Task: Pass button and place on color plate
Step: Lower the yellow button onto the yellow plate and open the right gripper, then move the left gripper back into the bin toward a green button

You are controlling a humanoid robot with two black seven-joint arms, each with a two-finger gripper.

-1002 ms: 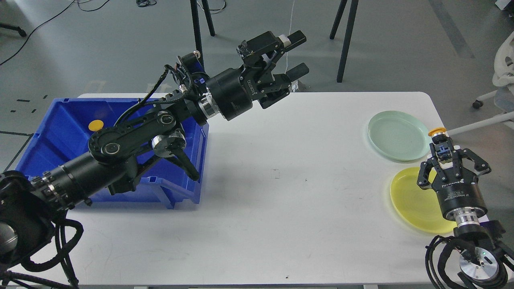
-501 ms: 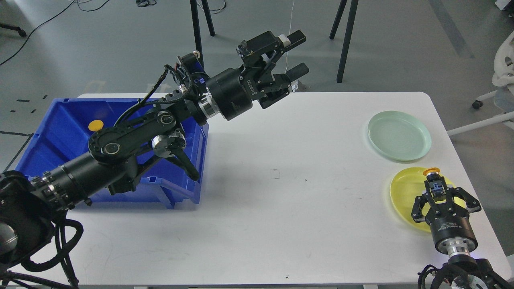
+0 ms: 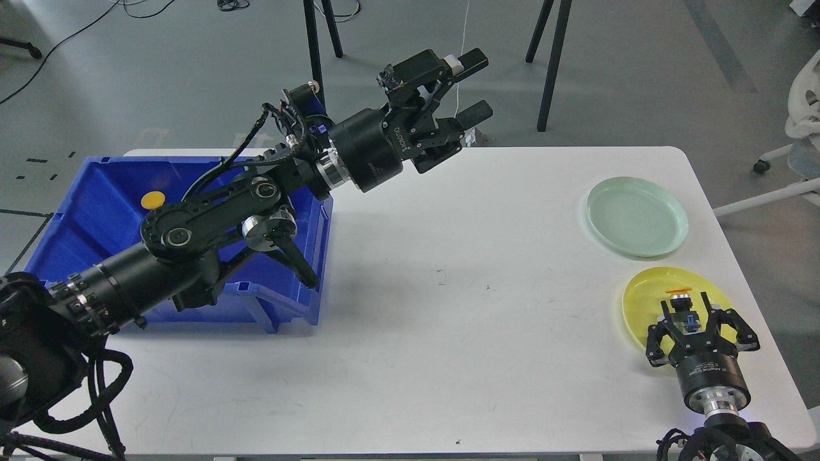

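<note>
The button [image 3: 681, 299], orange-capped on a dark stem with a bit of blue lower down, is tipped on its side over the yellow plate [image 3: 644, 306], toward the plate's 12 o'clock side. The right gripper [image 3: 688, 310] has its fingers spread on either side of the button; whether they are touching it I cannot tell. Small white lettering shows on that gripper's black body, too small to read. At 12 o'clock from the yellow plate lies the pale green plate [image 3: 637, 216], the two just beside each other on the white table [image 3: 448, 320]. Far off between 10 and 11 o'clock, the left gripper [image 3: 469, 86] hangs high above the table's far edge, jaws parted and holding nothing, white lettering on its wrist unreadable. Beneath that arm sits the blue bin [image 3: 83, 218], with a yellow disc [image 3: 152, 200] inside.
</note>
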